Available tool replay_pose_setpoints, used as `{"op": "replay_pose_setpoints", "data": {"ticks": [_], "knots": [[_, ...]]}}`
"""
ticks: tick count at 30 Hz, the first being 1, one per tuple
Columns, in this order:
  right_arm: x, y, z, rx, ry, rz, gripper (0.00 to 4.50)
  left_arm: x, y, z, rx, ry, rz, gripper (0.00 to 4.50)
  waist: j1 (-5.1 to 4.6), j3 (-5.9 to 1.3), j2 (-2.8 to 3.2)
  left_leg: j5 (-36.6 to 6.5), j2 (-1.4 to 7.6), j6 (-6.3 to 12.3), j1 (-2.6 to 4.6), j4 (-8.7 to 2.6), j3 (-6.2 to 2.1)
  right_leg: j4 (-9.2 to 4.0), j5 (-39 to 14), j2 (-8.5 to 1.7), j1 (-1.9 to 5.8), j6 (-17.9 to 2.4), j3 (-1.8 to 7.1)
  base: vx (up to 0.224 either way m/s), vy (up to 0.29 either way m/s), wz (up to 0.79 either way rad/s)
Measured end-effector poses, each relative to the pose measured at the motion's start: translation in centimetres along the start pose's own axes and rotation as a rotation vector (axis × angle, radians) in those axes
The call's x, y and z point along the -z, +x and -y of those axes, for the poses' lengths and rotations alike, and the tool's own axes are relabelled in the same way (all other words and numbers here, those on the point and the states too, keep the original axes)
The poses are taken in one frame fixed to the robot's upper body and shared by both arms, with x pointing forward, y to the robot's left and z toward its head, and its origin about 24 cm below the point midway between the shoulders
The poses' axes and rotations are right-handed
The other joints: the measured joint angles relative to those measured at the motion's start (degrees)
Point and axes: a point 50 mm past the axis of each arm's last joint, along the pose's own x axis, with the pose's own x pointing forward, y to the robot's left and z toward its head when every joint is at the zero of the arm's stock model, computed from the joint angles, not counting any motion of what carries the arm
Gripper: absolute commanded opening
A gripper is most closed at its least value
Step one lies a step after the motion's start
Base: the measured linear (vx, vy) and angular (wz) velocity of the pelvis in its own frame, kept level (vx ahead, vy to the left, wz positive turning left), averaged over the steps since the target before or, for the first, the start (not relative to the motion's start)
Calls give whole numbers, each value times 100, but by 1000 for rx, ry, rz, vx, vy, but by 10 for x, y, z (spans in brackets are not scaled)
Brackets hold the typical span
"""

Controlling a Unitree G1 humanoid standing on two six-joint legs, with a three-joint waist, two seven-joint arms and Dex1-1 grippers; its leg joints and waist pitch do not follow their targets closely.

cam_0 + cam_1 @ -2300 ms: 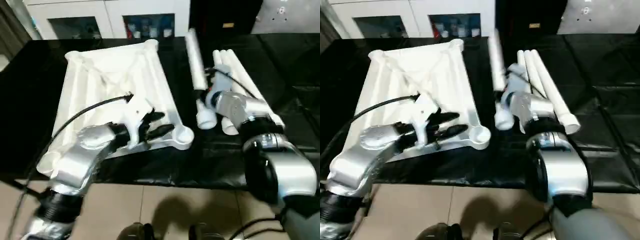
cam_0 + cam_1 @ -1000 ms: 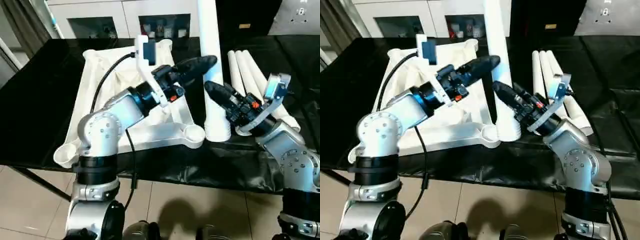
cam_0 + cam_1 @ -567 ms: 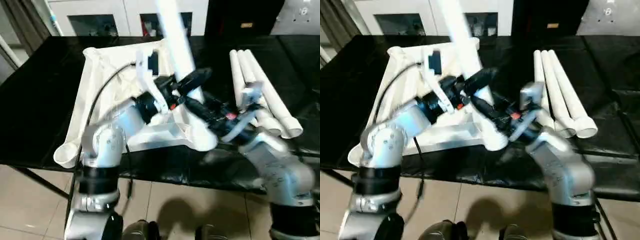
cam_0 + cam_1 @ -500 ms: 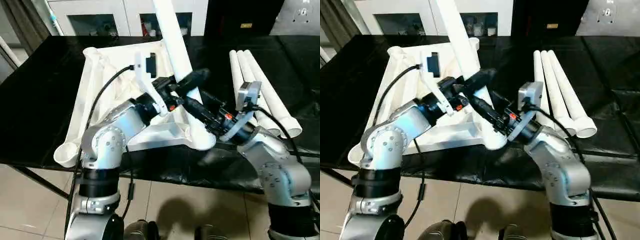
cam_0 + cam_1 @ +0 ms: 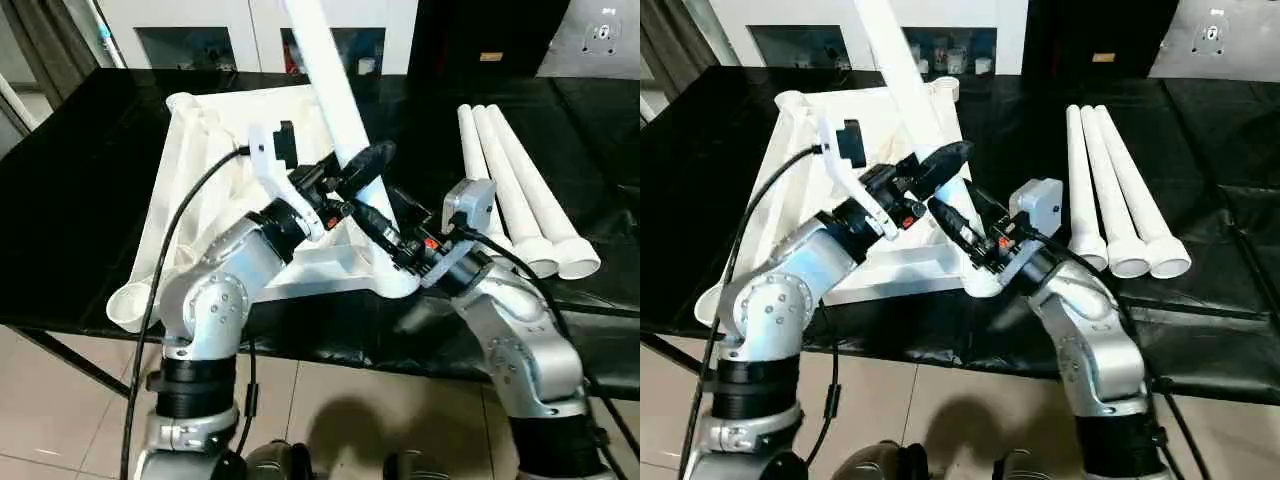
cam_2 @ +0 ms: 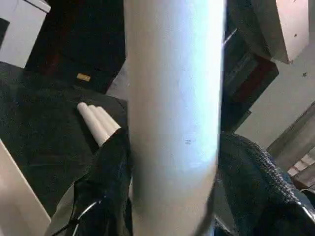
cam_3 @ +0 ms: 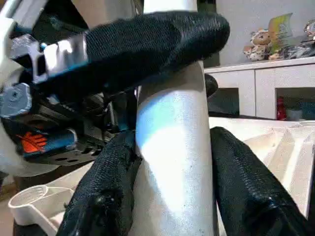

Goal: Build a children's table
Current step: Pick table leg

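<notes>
Two claws, the left claw (image 5: pixel 357 168) and right claw (image 5: pixel 378 222), grip one leg (image 5: pixel 325 75) over the tabletop's (image 5: pixel 215 160) near corner socket (image 5: pixel 400 283); square it upright before pressing down.

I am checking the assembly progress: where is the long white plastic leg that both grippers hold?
In the left eye view, the long white plastic leg stands tilted over the near right corner socket of the upturned white tabletop, gripped by the left gripper and right gripper.

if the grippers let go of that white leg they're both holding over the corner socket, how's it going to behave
The white leg leans steeply, so it would probably topple unless seated in the corner socket. Round and smooth like the three spare legs, it may roll. It looks stiff under the left gripper and right gripper.
</notes>
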Motion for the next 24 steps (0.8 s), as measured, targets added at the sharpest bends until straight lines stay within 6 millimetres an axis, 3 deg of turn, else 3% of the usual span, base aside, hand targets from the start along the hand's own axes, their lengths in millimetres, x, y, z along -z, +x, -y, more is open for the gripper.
{"op": "replay_pose_setpoints", "data": {"ticks": [18, 21, 24], "knots": [[-1, 0, 1, 6, -29, 28, 183, -2, 0, 0, 1, 19, 18, 225, 2, -1, 0, 6, 0, 10, 1, 10, 1, 1, 15, -1, 5, 1, 0, 0, 0, 0], [1, 0, 3, 8, -39, 27, 183, -3, 0, 0, 17, 128, -7, 225, 2, -1, 1, 9, 1, 13, 2, 12, 1, 1, 20, -1, 6, 2, 0, 0, 0, 0], [2, 1, 2, -5, -63, 28, 183, -4, -2, -1, 38, 358, -42, 225, -1, -4, 4, 11, 1, 15, 5, 12, 1, 2, 24, -1, 9, 3, 1, 0, 0, 0]]}}
